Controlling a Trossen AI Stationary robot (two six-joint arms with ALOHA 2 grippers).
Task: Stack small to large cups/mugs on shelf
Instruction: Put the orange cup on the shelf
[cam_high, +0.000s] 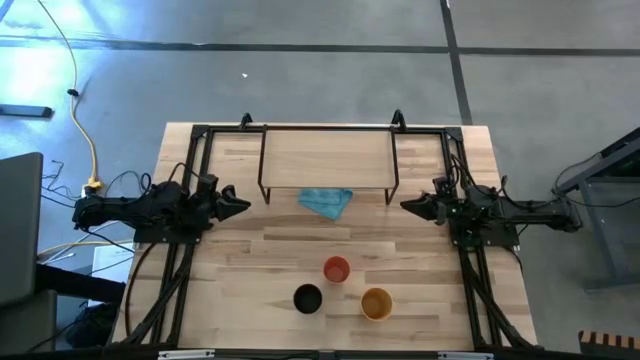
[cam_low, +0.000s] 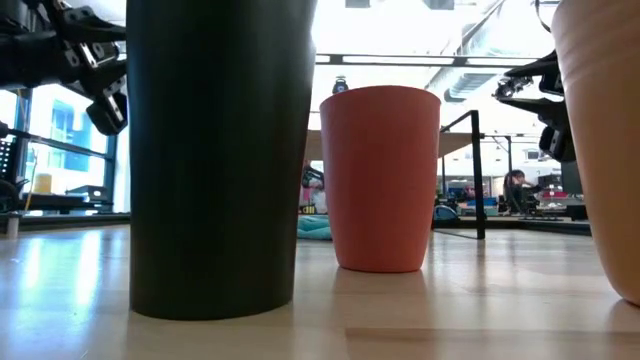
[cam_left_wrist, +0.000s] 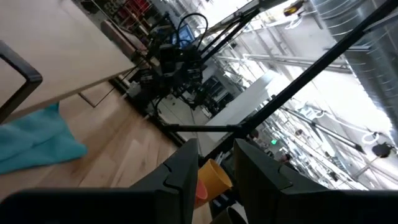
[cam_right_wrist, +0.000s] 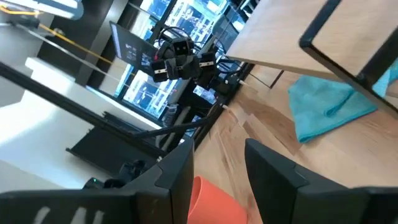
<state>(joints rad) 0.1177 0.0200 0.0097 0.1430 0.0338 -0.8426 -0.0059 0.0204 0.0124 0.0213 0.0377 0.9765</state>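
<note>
Three cups stand upright on their bases near the table's front edge: the red-orange cup (cam_high: 336, 269) (cam_low: 380, 175), the black cup (cam_high: 308, 298) (cam_low: 215, 150) and the yellow-orange cup (cam_high: 376, 302) (cam_low: 605, 140). The shelf (cam_high: 327, 160) stands on thin black legs at the far middle. My left gripper (cam_high: 240, 205) (cam_left_wrist: 216, 149) hovers open at the table's left side, pointing toward the middle. My right gripper (cam_high: 408, 205) (cam_right_wrist: 219, 152) hovers open at the right side, facing it. Nothing is between either pair of fingers.
A light blue cloth (cam_high: 326, 202) (cam_right_wrist: 329, 106) lies crumpled on the table just in front of the shelf, between the two grippers. Black arm frames run along the table's left and right sides. Bare wood lies between the cloth and the cups.
</note>
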